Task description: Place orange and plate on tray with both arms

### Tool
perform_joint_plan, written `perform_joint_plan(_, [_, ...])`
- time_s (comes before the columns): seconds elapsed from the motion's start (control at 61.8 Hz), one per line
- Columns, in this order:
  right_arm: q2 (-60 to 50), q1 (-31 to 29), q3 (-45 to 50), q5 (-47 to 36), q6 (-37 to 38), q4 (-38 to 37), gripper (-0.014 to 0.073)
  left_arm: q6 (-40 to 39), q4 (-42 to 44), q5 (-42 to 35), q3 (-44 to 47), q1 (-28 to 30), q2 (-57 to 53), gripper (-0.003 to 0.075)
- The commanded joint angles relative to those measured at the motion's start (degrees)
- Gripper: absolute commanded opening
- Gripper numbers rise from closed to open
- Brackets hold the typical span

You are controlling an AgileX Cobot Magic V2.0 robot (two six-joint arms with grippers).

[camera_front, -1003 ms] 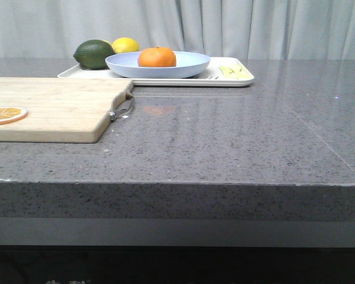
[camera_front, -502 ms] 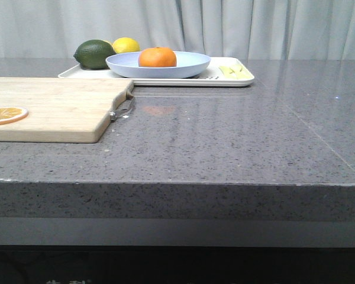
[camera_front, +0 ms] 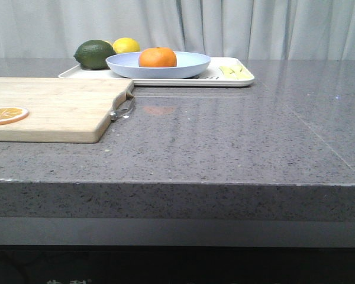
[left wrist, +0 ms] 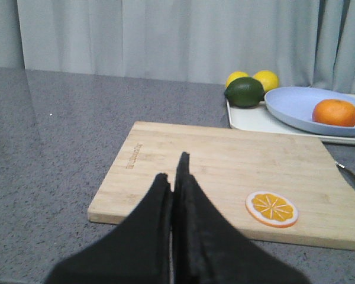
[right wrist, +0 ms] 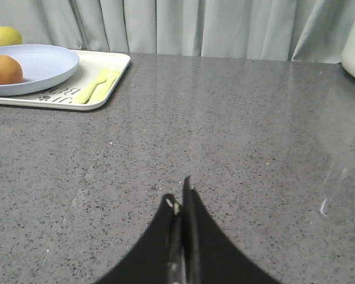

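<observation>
Orange [camera_front: 157, 57] sits in the lavender plate [camera_front: 189, 64] on the cream tray [camera_front: 236, 80] by the bench's far edge. Left pincer [left wrist: 173, 177] and right pincer [right wrist: 180, 204] are both closed, empty.

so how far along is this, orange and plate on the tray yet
It looks done. The orange sits in the plate, and the plate rests on the tray beside the lemon and a dark green fruit. Nothing is in hand: the left gripper is shut and empty above the cutting board, and the right gripper is shut over bare counter. Nothing visible is left.
</observation>
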Motion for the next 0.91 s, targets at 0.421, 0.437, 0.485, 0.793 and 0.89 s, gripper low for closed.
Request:
perform_joint_plan(0.421, [0.48,0.01,-1.6,-4.83,-0.54,0.03,-0.0062,9.48,-13.61,-20.34,16.28,0.43,-1.41,-0.0017])
perform_joint_plan(0.437, [0.48,0.01,-1.6,-4.83,-0.54,0.03,-0.0062,9.48,-13.61,-21.23,16.87,0.43,-1.41,-0.0017])
perform_joint_plan(0.485, [0.48,0.01,-1.6,-4.83,-0.54,0.03,-0.0062,9.48,-13.61,-23.81,18.98,0.43,-1.41,-0.0017])
perform_joint_plan(0.793, [0.48,0.01,-1.6,-4.83,-0.54,0.03,-0.0062,9.48,-13.69,-26.64,21.8,0.43,-1.41,-0.0017])
perform_joint_plan(0.89, [0.48,0.01,-1.6,-4.83,-0.54,0.03,-0.0062,9.48,-13.69,-26.64,21.8,0.43,-1.41,-0.0017])
